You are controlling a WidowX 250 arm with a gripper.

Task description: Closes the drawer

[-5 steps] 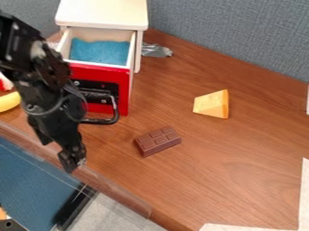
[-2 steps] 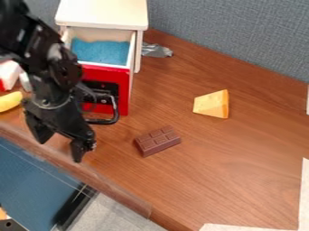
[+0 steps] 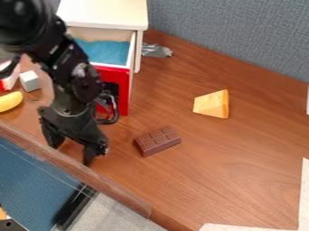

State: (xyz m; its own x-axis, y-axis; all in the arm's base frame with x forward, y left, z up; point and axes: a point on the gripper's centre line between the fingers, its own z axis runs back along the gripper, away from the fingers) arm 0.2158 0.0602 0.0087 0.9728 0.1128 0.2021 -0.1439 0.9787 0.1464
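Note:
The gripper (image 3: pixel 72 151) hangs over the table's front left edge, in front of the drawer, its two fingers spread with nothing between them. The drawer (image 3: pixel 123 90) has a red front and a blue bottom inside, and stands pulled out of the white cabinet (image 3: pixel 105 13). Its dark metal handle (image 3: pixel 113 118) is just right of the gripper's upper part, which hides the left of the drawer front. Whether the arm touches the handle, I cannot tell.
A chocolate bar (image 3: pixel 157 140) lies right of the gripper, with a cheese wedge (image 3: pixel 212 104) farther right. At the left are a banana (image 3: pixel 10 101) and a grey block (image 3: pixel 30 80). Crumpled foil (image 3: pixel 156 50) lies beside the cabinet; a grey partition (image 3: pixel 235 36) stands behind.
The arm and its gripper have moved to the right along the table's front edge, uncovering the grey block at the left. The drawer has stayed where it was.

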